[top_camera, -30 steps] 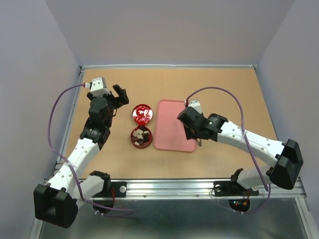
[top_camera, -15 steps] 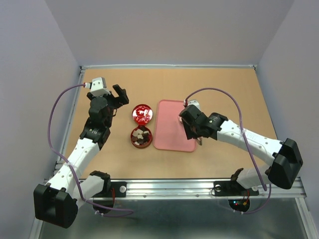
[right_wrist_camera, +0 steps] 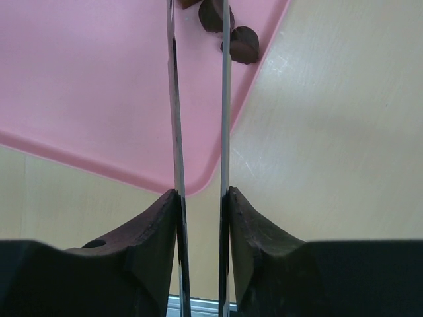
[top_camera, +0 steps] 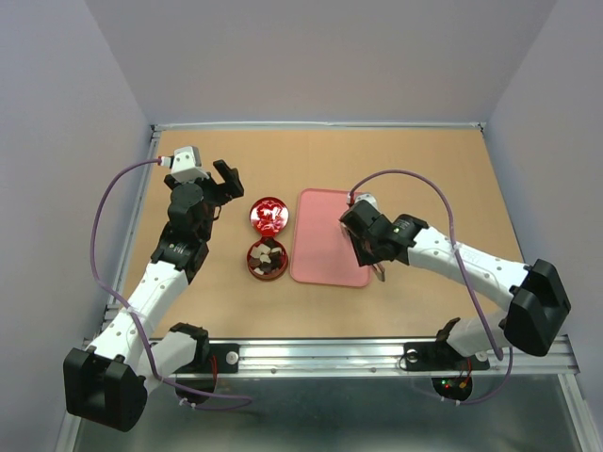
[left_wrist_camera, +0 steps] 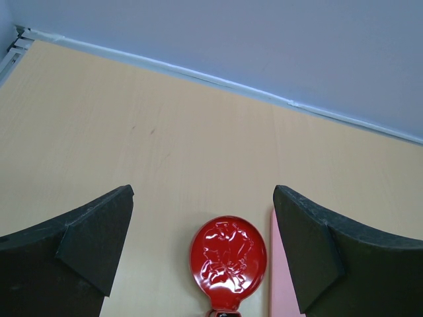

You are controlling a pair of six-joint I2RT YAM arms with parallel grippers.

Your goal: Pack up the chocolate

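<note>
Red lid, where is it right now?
In the top view, the red lid lies just left of the pink tray, on the far side of the red tin holding the chocolates.

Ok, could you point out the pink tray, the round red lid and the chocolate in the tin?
pink tray [top_camera: 311,240]: top external view, bare floor near its left edge.
round red lid [left_wrist_camera: 229,254]: left wrist view, centre of its embossed face.
chocolate [top_camera: 267,257]: top external view, middle of the heap.
</note>
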